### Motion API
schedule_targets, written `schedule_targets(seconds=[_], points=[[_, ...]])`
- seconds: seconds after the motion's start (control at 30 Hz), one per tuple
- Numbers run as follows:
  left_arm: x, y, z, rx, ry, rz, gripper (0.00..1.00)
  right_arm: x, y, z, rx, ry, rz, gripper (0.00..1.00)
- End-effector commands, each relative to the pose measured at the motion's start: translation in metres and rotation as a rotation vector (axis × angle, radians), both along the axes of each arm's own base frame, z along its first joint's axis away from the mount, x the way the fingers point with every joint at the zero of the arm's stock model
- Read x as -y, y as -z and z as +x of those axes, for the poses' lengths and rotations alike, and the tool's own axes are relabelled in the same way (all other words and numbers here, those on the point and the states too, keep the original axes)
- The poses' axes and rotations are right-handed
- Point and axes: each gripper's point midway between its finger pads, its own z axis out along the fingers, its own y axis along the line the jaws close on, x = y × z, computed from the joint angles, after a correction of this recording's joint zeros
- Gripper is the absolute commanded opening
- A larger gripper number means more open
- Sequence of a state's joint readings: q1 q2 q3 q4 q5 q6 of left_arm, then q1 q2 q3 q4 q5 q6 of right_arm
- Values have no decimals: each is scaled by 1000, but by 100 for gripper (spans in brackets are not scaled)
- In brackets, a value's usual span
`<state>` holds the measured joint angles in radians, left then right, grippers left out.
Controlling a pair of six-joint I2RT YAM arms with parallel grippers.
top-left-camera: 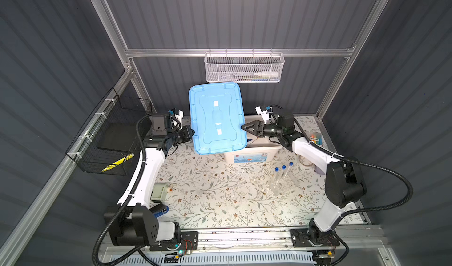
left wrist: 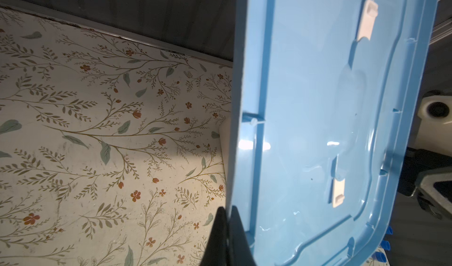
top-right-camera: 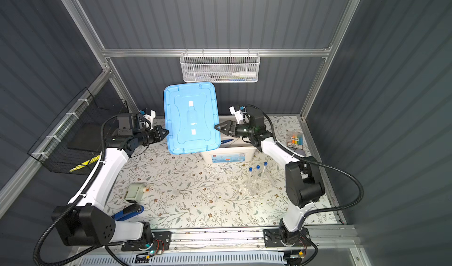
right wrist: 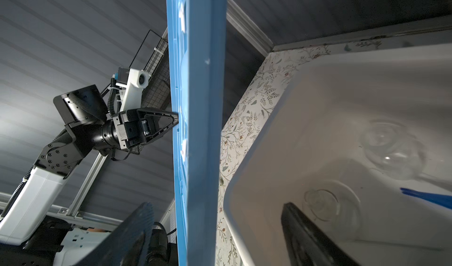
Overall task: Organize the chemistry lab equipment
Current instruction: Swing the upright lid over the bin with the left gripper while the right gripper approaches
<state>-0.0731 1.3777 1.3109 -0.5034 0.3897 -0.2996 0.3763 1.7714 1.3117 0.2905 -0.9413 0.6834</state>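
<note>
Floral tabletop (top-left-camera: 220,203) with test tubes (top-left-camera: 283,172) — grey ribbed walls (top-left-camera: 244,15) — left gripper (top-left-camera: 192,132) pinches lid (top-left-camera: 208,135).

I see a blue stapler (top-right-camera: 127,213) near-left on the floral cover (top-left-camera: 220,198), a clear pack of coloured pens (top-right-camera: 295,140) far right, a white mesh basket (top-left-camera: 244,69) on the back rail (top-left-camera: 171,52) and a black wire basket (top-left-camera: 110,140) at left

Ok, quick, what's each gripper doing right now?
Left gripper: shut, pinching one edge of the blue lid.
Right gripper: open, jaws straddling the lid's opposite edge without gripping it.
</note>
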Motion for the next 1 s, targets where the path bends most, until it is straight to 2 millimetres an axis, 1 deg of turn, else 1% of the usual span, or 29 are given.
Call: schedule_targets(seconds=[0.0,0.07,0.27,0.37,0.47,0.67,0.87,0.97], points=[[17,-3,5,27,41,-37,0,-17,-20,-8,40,-62,35,82],[22,0,7,24,50,-34,0,-19,-20,-7,34,-63,41,79],[30,14,13,-2,66,-30,0,-15,-24,-7,62,-36,23,67],[32,17,15,-7,63,-26,0,-14,-24,-6,66,-28,15,59],[32,17,17,-4,57,-27,0,-10,-21,-3,69,3,5,57],[35,21,21,-18,63,-44,0,-1,-27,3,87,47,5,50],[35,25,24,-27,58,-45,0,8,-25,5,81,73,-1,49],[38,23,25,-23,62,-53,0,9,-25,5,76,71,0,45]])
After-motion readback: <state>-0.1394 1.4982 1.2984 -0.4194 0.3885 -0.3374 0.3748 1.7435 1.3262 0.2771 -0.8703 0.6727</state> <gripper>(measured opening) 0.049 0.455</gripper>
